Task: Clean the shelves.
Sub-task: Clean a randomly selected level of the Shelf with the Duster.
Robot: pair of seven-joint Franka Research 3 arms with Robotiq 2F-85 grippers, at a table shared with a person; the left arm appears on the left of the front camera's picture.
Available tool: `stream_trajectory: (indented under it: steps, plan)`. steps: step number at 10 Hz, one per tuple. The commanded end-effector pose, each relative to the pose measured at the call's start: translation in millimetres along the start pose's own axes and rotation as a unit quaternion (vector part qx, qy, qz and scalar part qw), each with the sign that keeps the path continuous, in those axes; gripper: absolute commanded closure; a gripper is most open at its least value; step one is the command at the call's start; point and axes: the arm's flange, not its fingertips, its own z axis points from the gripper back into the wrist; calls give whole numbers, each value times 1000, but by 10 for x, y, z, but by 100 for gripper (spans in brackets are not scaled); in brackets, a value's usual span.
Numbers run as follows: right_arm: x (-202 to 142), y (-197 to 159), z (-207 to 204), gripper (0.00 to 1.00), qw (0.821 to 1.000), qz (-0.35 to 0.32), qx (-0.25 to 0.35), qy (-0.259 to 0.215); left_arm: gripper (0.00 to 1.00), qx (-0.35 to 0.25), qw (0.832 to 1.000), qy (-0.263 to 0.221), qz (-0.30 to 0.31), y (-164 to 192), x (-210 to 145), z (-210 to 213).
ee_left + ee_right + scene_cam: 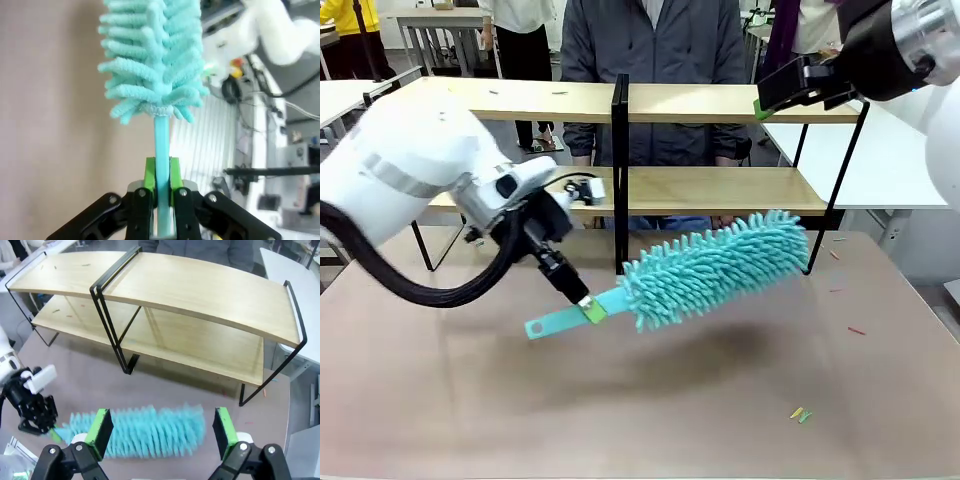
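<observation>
Teal duster (pixel 720 265): the fluffy head hangs at mid-frame in the front view, tilted up to the right, clear of the worktop (pixel 620 400) and just in front of the lower board; it looks lined up for a sweep along that board
Handle: the left gripper (pixel 588 308) has its jaws pinching the flat teal strip partway along, so the head is free to brush and the tail pokes out lower left
Idle arm: the right gripper (pixel 760 105) sits in the upper right, level with the end of the top board, jaws spread with nothing between them; probably parked out of the duster's way
Rack: the shelves (pixel 720 190) span the upper half of the front view at the far side of the worktop, with a person (pixel 655 80) behind them
From the left wrist: the green pads (pixel 150 170) press on both faces of the handle, a contact the front view merely hints at
From the right wrist: both board tops seen from above, small specks (pixel 85 264) at upper left, and the duster blurred along the bottom, so likely moving
From the front: coloured scraps (pixel 801 413) lie on the worktop at lower right
</observation>
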Motion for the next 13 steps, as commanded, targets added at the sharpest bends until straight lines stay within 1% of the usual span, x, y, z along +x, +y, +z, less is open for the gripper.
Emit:
stream_trajectory:
  steps: [1, 2, 3, 4, 5, 6, 7, 8, 9, 10, 11, 13]
  plan:
    - [7, 3, -2, 0, 1000, -1, 2, 1, 87, 86, 982, -133, 106, 29, -523, 539]
    - [7, 3, -2, 0, 1000, -1, 2, 1, 87, 95, 970, -179, 131, 44, -738, 746]
    - [7, 3, -2, 0, 1000, -1, 2, 1, 87, 110, 950, -247, 155, -6, -1089, 1012]
    - [7, 3, -2, 0, 1000, -1, 2, 1, 87, 92, 943, -289, 139, -98, -1392, 1153]
    - [7, 3, -2, 0, 1000, -1, 2, 1, 87, 77, 939, -312, 120, -166, -1632, 1198]
    - [7, 3, -2, 0, 1000, -1, 2, 1, 87, 63, 945, -307, 89, -201, -1844, 1188]
    - [7, 3, -2, 0, 1000, -1, 2, 1, 87, 53, 963, -263, 28, -213, -1984, 1139]
    - [7, 3, -2, 0, 1000, -1, 2, 1, 87, 66, 972, -223, -18, -215, -2048, 1095]
    - [7, 3, -2, 0, 1000, -1, 2, 1, 87, 84, 978, -190, -38, -198, -2058, 1068]
    - [7, 3, -2, 0, 1000, -1, 2, 1, 87, 88, 978, -165, -94, -230, -2052, 1034]
    - [7, 3, -2, 0, 1000, -1, 2, 1, 87, 79, 974, -169, -130, -235, -1997, 1028]
    - [7, 3, -2, 0, 1000, -1, 2, 1, 87, 60, 966, -217, -127, -234, -1904, 1039]
